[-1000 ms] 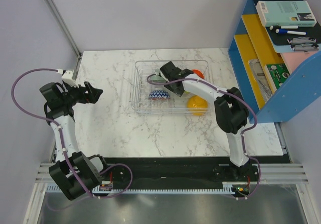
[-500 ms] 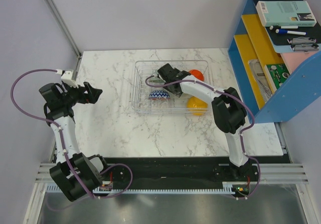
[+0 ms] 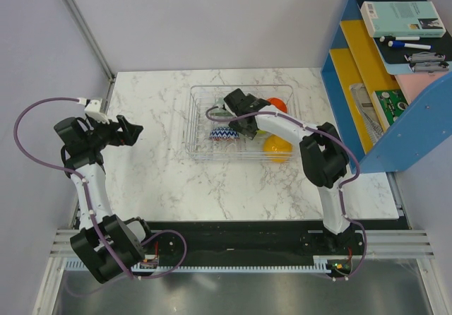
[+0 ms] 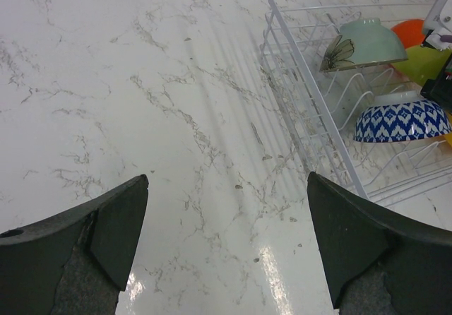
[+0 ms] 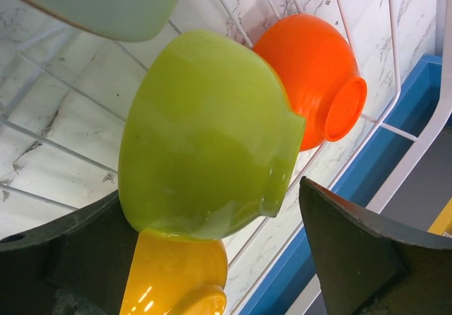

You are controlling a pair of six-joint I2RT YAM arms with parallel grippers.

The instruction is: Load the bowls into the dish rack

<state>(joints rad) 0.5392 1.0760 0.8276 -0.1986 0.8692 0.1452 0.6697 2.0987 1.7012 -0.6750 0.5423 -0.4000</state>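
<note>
The clear dish rack (image 3: 200,96) stands at the back middle of the marble table. My right gripper (image 3: 233,104) hangs over it, open. In the right wrist view the lime green bowl (image 5: 205,138) lies tilted between my spread jaws (image 5: 212,255); the right finger stands clear of it. Around it are the red-orange bowl (image 5: 318,89), the orange-yellow bowl (image 5: 176,280) and the pale grey-green bowl (image 5: 99,4). The zigzag bowl (image 3: 224,134) sits at the rack's front. My left gripper (image 3: 134,130) is open over bare marble, left of the rack (image 4: 282,61).
A blue shelf unit (image 3: 367,82) with a book, pens and clips stands close to the rack's right side. Grey walls close off the back and the left. The left wrist view also shows the zigzag bowl (image 4: 402,121) and the pale bowl (image 4: 367,41).
My right gripper has opened and let go of the lime green bowl in the rack. The left arm has not moved.
</note>
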